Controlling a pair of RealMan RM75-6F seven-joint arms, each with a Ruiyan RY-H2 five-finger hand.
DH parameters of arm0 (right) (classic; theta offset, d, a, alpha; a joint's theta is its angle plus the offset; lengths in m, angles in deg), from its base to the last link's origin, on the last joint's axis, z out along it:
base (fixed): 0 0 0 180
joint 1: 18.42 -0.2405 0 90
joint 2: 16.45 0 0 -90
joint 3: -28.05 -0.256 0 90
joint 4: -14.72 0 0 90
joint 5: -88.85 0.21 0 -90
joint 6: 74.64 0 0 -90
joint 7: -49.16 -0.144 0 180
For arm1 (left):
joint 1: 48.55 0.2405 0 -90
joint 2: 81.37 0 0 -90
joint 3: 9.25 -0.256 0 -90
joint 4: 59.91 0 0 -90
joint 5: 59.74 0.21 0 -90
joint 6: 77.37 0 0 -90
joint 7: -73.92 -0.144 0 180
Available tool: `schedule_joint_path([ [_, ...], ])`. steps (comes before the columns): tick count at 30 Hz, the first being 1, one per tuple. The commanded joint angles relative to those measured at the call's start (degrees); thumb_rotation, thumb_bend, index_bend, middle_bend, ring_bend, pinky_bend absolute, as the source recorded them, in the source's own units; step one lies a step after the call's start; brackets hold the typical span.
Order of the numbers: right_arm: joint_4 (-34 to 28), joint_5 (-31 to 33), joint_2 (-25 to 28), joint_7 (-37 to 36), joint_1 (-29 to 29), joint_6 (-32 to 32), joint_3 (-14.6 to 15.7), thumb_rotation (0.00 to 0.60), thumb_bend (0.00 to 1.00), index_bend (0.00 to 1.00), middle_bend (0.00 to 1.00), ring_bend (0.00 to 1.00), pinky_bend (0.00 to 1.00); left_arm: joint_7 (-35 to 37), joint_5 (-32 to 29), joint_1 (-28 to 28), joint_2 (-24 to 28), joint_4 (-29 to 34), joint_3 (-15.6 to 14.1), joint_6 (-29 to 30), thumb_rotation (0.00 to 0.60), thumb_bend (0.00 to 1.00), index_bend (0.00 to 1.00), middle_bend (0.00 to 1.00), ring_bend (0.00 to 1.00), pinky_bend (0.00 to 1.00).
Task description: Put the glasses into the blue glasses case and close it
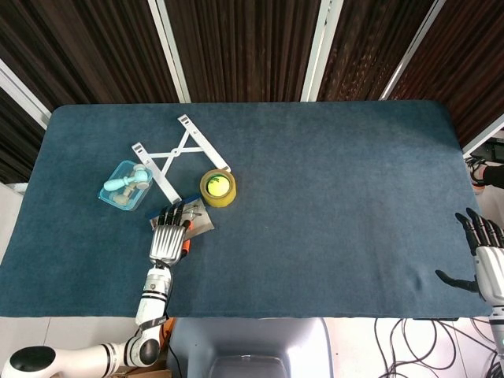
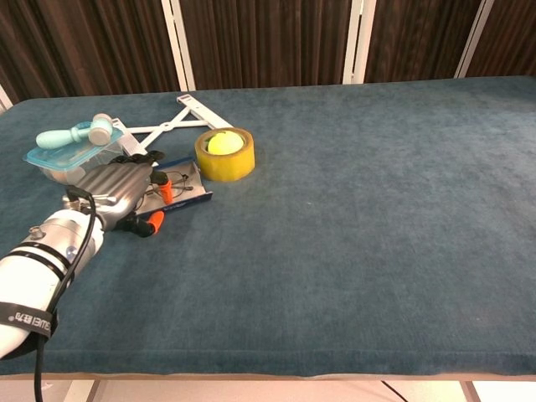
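Left hand (image 2: 117, 186) on glasses case (image 2: 188, 191)

I see the table (image 1: 331, 197), a wide top covered in dark blue-green felt, filling most of my head view. Everything on it sits toward nine o'clock. A white folding stand (image 1: 177, 156) lies flat, opened in an X. Just at its four o'clock stands a roll of yellow tape (image 1: 217, 187) with a yellow-green ball inside the ring. At the stand's eight o'clock rests a clear blue-tinted box (image 1: 124, 186), a pale teal item lying on top of it. At the tape's seven o'clock lies the blue glasses case (image 2: 186, 191), open, with thin-framed glasses (image 2: 159, 199) in it.
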Motion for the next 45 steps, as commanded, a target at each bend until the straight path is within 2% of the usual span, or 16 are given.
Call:
schedule_joint_path([
  [1, -0.02, 0.0, -0.01, 0.04, 0.0, 0.01, 0.01, 0.6, 0.2, 0.0, 0.0, 0.0, 0.0, 0.87, 0.52, 0.31, -0.4, -0.65, 0.33, 0.1, 0.6, 0.46, 0.48, 0.02, 0.0, 0.0],
  [6, 0.0, -0.04, -0.14, 0.27, -0.05, 0.03, 0.02, 0.6, 0.2, 0.0, 0.0, 0.0, 0.0, 2.19, 1.64, 0.97, 0.09, 0.17, 0.48, 0.1, 0.6, 0.49, 0.52, 0.03, 0.0, 0.0],
  [15, -0.06, -0.11, -0.28, 0.55, -0.01, 0.18, 0.08, 0.6, 0.2, 0.0, 0.0, 0.0, 0.0, 3.47, 5.32, 4.06, 5.54, 9.88, -1.31, 2.6, 0.6, 0.63, 0.56, 0.05, 0.0, 0.0],
  [20, -0.18, -0.26, -0.41, 1.06, -0.05, 0.05, 0.27, 0.6, 0.2, 0.0, 0.0, 0.0, 0.0, 2.82, 5.82, 4.55, 7.95, 13.58, -0.92, 2.77, 0.6, 0.64, 0.57, 0.05, 0.0, 0.0],
  [30, -0.08, -0.12, -0.45, 1.11, -0.16, -0.11, 0.22, 0.6, 0.2, 0.0, 0.0, 0.0, 0.0, 1.57, 0.55, 2.78, 8.16, 12.32, 2.21, -1.84, 0.6, 0.63, 0.57, 0.05, 0.0, 0.0],
  [45, -0.12, 0.17, -0.33, 1.19, -0.3, -0.46, 0.2, 0.6, 0.2, 0.0, 0.0, 0.0, 0.0, 1.91, -1.47, 0.41, 5.22, 7.45, 4.32, -3.68, 0.6, 0.59, 0.59, 0.07, 0.0, 0.0],
])
